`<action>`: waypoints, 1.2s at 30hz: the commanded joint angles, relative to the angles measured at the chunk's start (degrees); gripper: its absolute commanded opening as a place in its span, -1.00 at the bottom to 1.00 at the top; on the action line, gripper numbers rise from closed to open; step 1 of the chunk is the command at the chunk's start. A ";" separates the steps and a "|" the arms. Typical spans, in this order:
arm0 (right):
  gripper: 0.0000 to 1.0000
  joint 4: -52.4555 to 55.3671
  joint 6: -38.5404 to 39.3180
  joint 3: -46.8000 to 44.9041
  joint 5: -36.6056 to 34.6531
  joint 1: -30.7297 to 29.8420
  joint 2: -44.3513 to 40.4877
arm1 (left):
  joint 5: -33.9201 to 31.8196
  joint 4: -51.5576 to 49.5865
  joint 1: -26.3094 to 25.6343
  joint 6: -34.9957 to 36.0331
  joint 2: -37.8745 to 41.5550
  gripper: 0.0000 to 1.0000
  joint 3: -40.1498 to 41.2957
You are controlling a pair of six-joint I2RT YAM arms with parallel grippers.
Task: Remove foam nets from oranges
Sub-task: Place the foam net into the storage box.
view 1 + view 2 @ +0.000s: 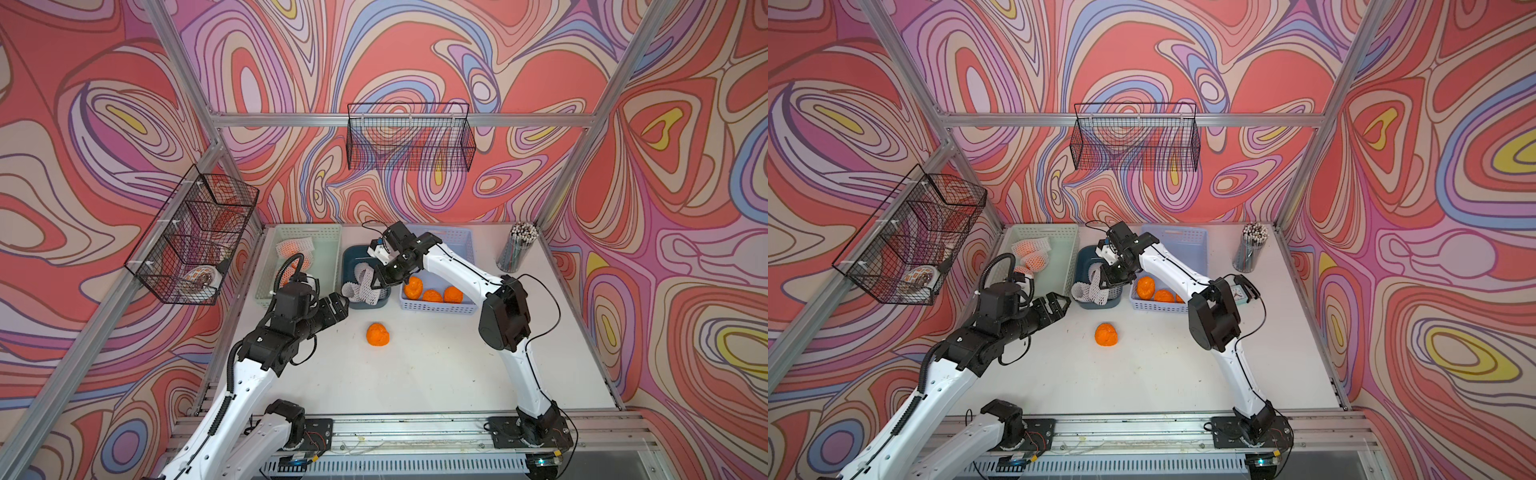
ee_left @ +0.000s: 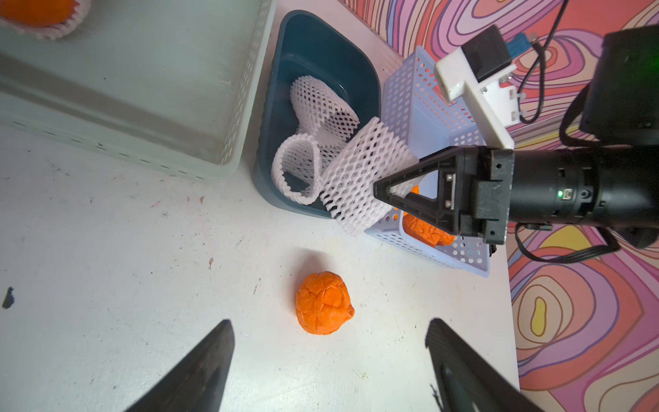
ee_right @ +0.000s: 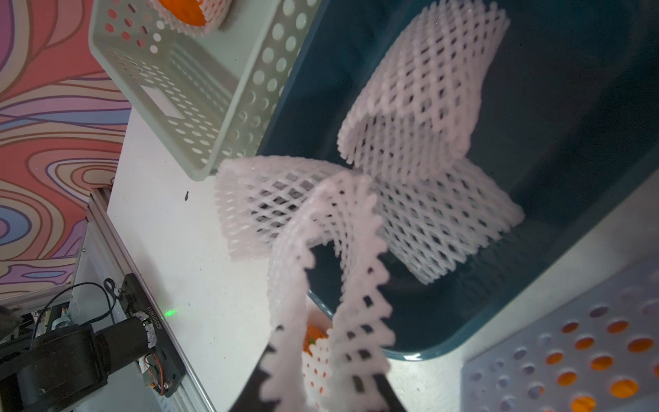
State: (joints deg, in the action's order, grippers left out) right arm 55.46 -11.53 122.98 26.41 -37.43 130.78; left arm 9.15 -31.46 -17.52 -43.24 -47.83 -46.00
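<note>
1. Left tool point(image 1: 1064, 306) stands wide open above the worktop point(image 2: 107, 267), near a bare orange point(image 2: 322, 303).
2. Right tool point(image 2: 381, 194) has its jaws slightly parted, with a foam net point(image 2: 363, 178) between them at the edge of the dark bin point(image 2: 262, 167); whether it grips cannot be told.

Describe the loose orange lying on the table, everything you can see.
The loose orange is bright orange, roundish, with lumpy, cracked-looking skin and no foam net on it. It lies alone on the white table, on the near side of the dark teal bin, touching only the tabletop. The left gripper stands open, short of it.
</note>
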 commanded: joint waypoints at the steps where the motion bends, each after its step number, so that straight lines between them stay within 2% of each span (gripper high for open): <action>1: -0.24 2.80 -0.87 2.91 -0.47 0.43 2.70 | 0.99 0.70 0.38 1.03 -0.66 0.74 -1.53; 6: 0.23 1.96 -1.43 3.25 -3.15 0.77 1.92 | 1.90 0.35 0.36 0.92 -1.43 0.73 -1.58; 14: 0.59 -0.72 -1.58 3.59 -6.02 2.11 -0.66 | 2.20 0.65 0.13 -0.17 -2.68 0.71 -1.11; 29: 0.67 -3.03 -1.18 5.82 -5.73 2.60 -1.77 | 0.17 -0.32 -0.12 1.49 -1.94 0.73 -2.52; 36: 0.92 -7.10 0.18 -1.81 -7.78 2.80 -9.82 | -2.27 -2.13 -0.08 5.18 -0.27 0.78 -4.87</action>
State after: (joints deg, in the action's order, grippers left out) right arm 51.46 -12.51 124.01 19.90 -34.89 127.07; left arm 9.08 -31.57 -17.58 -40.47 -49.45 -49.01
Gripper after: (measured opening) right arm 0.949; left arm 0.882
